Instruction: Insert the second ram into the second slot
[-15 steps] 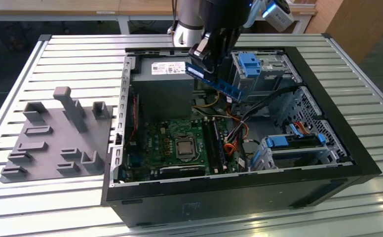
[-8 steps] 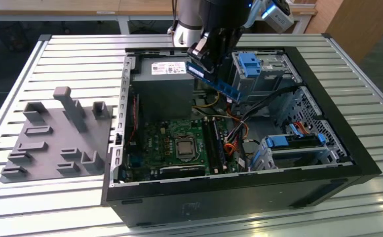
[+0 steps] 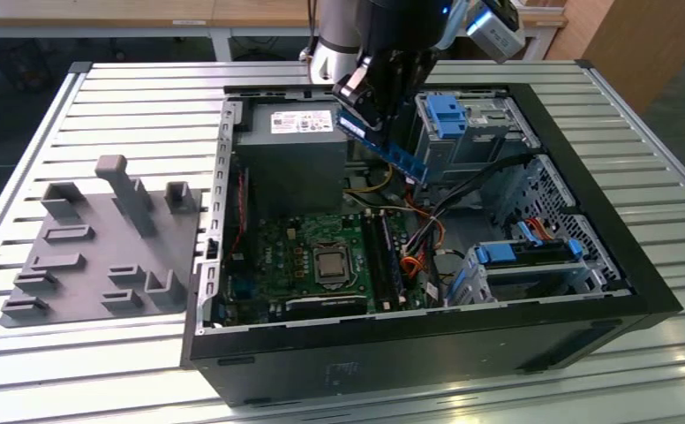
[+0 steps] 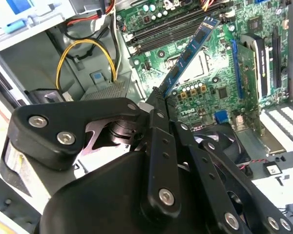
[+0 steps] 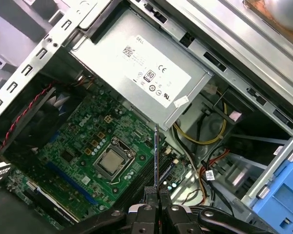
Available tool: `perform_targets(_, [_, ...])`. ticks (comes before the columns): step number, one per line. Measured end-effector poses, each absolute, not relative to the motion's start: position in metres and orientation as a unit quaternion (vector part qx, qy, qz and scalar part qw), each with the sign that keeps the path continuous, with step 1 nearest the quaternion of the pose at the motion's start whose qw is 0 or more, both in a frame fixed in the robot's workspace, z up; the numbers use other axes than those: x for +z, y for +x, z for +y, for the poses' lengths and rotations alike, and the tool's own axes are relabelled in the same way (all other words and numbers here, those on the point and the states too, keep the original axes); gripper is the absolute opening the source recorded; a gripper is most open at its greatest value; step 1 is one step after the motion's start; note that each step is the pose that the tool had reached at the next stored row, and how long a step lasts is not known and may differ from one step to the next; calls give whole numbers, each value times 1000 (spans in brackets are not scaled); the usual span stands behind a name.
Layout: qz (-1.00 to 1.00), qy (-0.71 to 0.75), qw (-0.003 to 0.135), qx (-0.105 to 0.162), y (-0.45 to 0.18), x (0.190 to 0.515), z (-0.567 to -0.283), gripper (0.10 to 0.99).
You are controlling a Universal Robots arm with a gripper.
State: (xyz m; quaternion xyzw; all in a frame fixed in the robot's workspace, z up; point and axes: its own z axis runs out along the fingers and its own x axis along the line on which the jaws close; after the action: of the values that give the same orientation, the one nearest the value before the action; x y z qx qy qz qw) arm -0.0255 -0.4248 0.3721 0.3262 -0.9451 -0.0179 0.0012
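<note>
We see our gripper [image 4: 158, 96] pinching the middle of the second ram [image 4: 192, 48] in the air over the open computer case [image 3: 437, 327], and we think it is light, thin, stiff and easy to break, best held by its flat sides.

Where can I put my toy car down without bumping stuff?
Bare table slats beyond the grey fixture, and along the exterior view's right of the computer case. Inside the case is crowded: cables, and the gripper holding the second ram over it.
</note>
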Motion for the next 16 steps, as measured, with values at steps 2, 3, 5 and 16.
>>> perform_targets(2, [-948, 318, 1, -18, -26, 372, -425, 129])
perform_targets(3, [-949, 314, 1, -18, -26, 372, -425, 129])
perform_targets(5, [-952, 306, 1, -17, -26, 372, -425, 129])
perform_targets(16, [-965, 261, 0, -17, -26, 372, -425, 129])
